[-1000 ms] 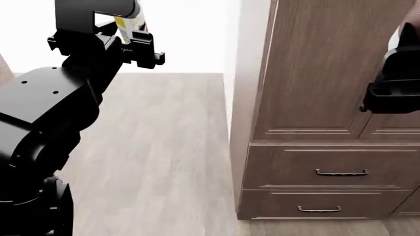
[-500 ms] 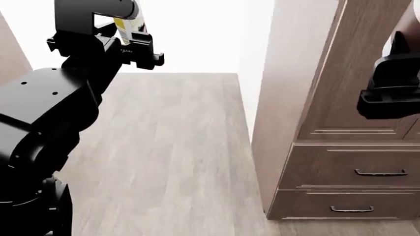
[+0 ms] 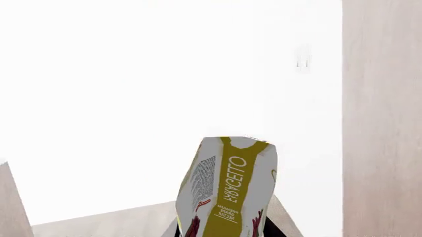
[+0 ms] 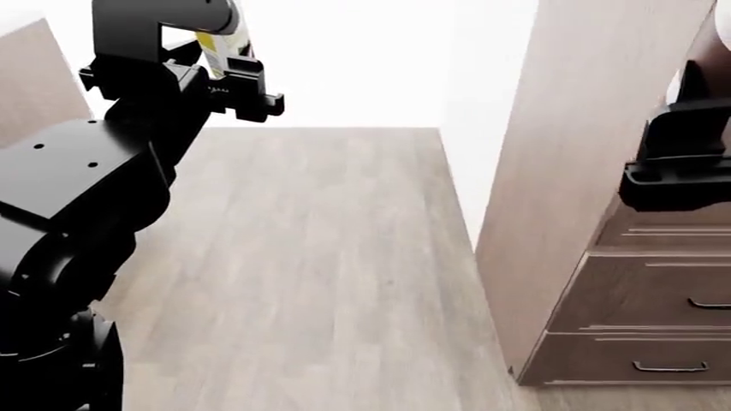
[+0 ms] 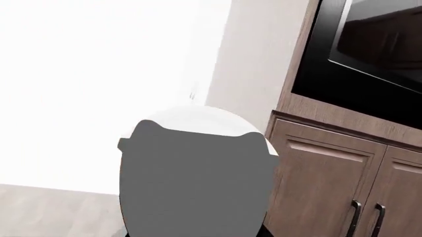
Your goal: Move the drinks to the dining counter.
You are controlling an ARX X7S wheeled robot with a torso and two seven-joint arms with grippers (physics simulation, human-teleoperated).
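Note:
A small white carton [image 3: 228, 190] with yellow-green print stands upright between my left gripper's fingers [image 3: 269, 230]. In the head view the left gripper [image 4: 228, 79] is raised at the upper left, shut on that carton [image 4: 224, 36]. My right gripper [image 4: 683, 164] hangs at the right edge of the head view. The right wrist view is filled by a cup [image 5: 197, 187] with a white lid. Its side looks dark grey, and it sits between the jaws. The dining counter is not in view.
A tall wood cabinet [image 4: 583, 171] with black-handled drawers [image 4: 668, 366] stands close on the right. Wood floor [image 4: 320, 257] stretches ahead to a white wall. A plain brown panel [image 4: 40, 73] shows at the far left. Cabinet doors [image 5: 329, 187] sit under a dark screen [image 5: 369, 44].
The head view has swung left. The cabinet has slid toward the right edge and a brown panel has come in at the left. Both arms keep their pose and their loads.

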